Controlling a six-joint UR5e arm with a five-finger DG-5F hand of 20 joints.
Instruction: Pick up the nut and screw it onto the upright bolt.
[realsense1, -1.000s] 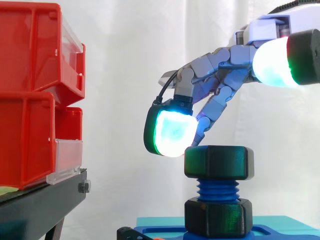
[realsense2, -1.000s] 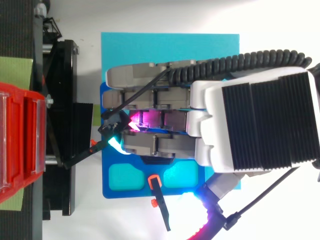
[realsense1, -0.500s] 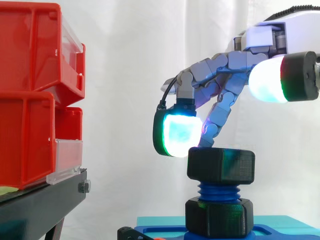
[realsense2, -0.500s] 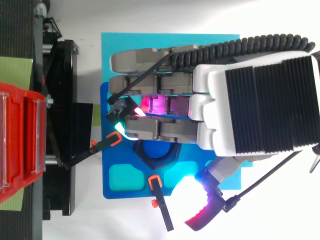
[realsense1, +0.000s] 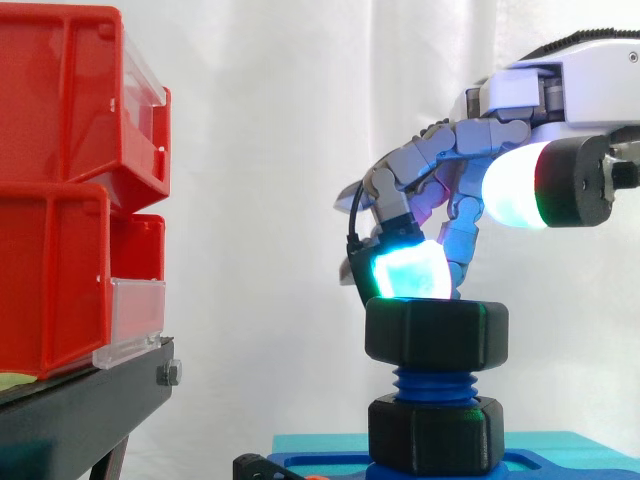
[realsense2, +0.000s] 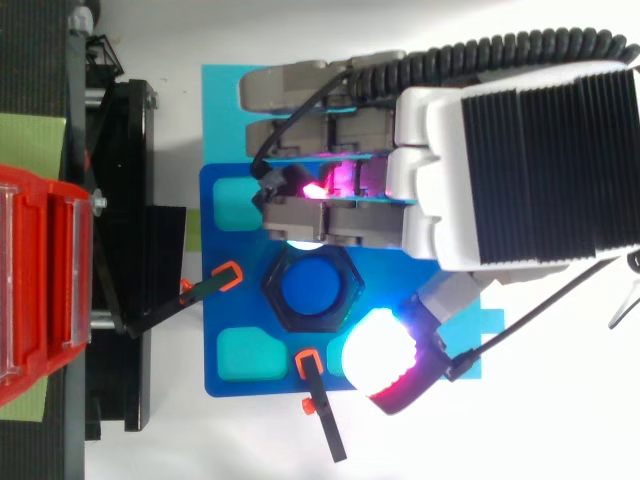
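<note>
Stacked red bins (realsense1: 60, 180) on a black stand (realsense1: 80, 410) at left, before a white curtain (realsense1: 270, 150); beside the stand, a cyan mat (realsense2: 230, 100) and two black clamps (realsense2: 309, 364) with orange tips.

The nut (realsense1: 436, 333) sits on the upper threads of the upright bolt (realsense1: 432, 381), which stands at the centre of the fixture plate (realsense2: 228, 312). The plate lies on the mat (realsense2: 232, 100). Left of the mat, the stand (realsense1: 85, 408) carries the stacked bins (realsense1: 60, 200). The hand (realsense2: 520, 170) enters from the right, above the nut and mostly behind it in the side view.
</note>
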